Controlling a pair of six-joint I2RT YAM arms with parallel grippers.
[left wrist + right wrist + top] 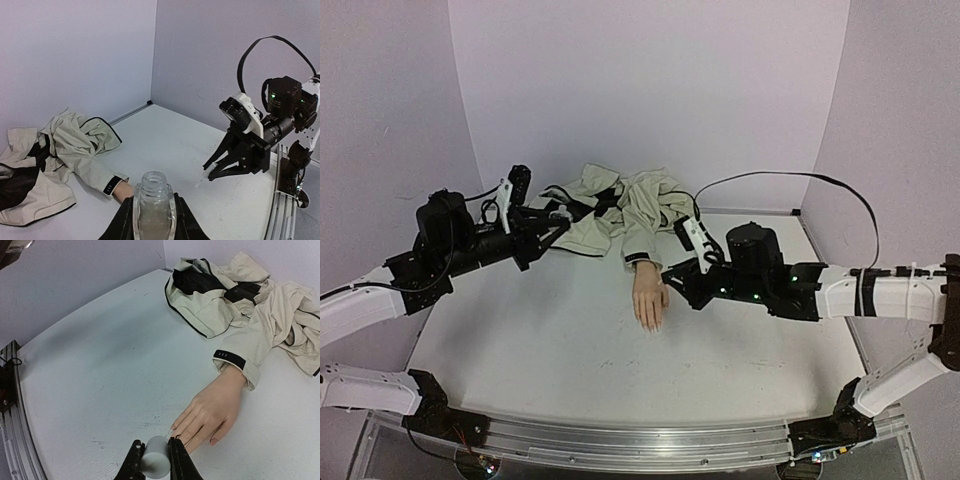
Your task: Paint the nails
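The white surface [520,340] is carrying everything. A cream jacket [620,215] with dark lining is lying crumpled at 12 o'clock on it, against the back wall. One sleeve is running out from the heap toward 6 o'clock and ending in a dark cuff.

A pale mannequin hand [649,300] is sticking out of that cuff near the middle of the surface. It is lying flat, palm down, with its fingers pointing toward 6 o'clock.

The left arm is reaching in from 9 o'clock. Its left hand [153,200] is hovering at about 10 o'clock from the mannequin hand, near the jacket's edge, and is pinching a small clear bottle [152,182]. The bottle is standing upright with its mouth open.

The right arm is coming in from 3 o'clock. Its right hand [154,444] is sitting low, just beside the mannequin hand, and is pinching a small white cylinder [152,456].

The nails [172,428] are showing as tiny tips on the mannequin fingers, at the 6 o'clock end. The cylinder is sitting just in front of them. I cannot tell whether anything is touching them.
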